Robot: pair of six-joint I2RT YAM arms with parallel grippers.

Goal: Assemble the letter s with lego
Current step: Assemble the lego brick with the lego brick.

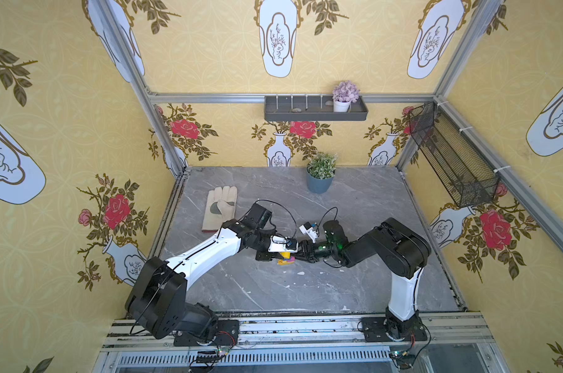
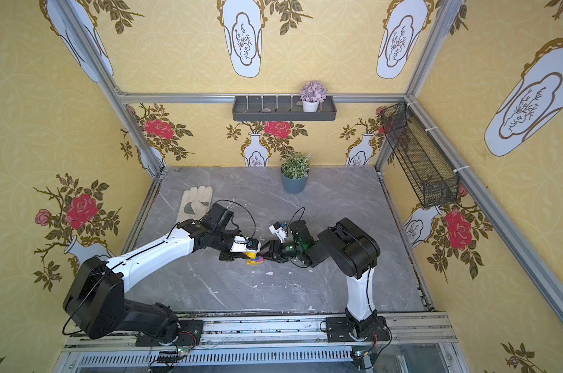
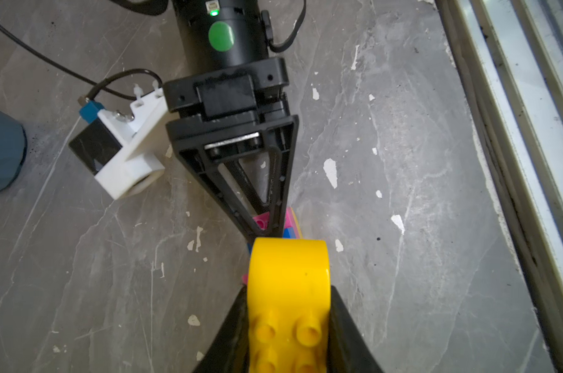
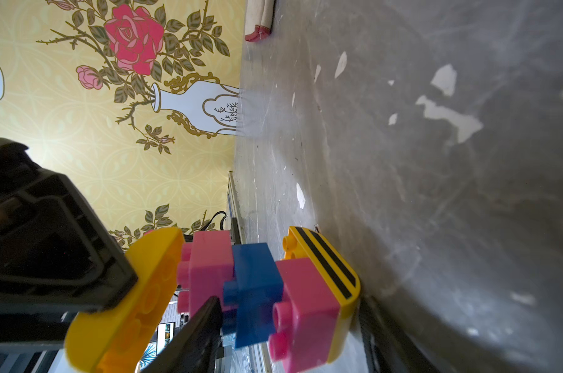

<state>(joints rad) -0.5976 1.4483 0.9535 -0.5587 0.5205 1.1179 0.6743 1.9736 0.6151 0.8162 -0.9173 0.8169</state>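
Note:
The lego (image 1: 285,260) stands as a small stack at mid-table, between both grippers, also seen in the other top view (image 2: 253,259). In the right wrist view a striped yellow brick (image 4: 332,268) rests on the table, then come pink (image 4: 309,310), blue (image 4: 257,284) and pink (image 4: 209,261). A plain yellow brick (image 3: 288,268) meets the top pink's studs at a slant. My left gripper (image 3: 288,292) is shut on that yellow brick. My right gripper (image 4: 290,300) is open around the lower bricks, one finger (image 4: 199,336) against the pink and blue. The letter s shows only as this partly hidden stack.
A pale work glove (image 1: 220,208) lies at the back left of the grey marble table (image 1: 354,290). A potted plant (image 1: 319,176) stands at the back centre. A dark shelf (image 1: 315,109) and a wire basket (image 1: 451,155) hang on the walls.

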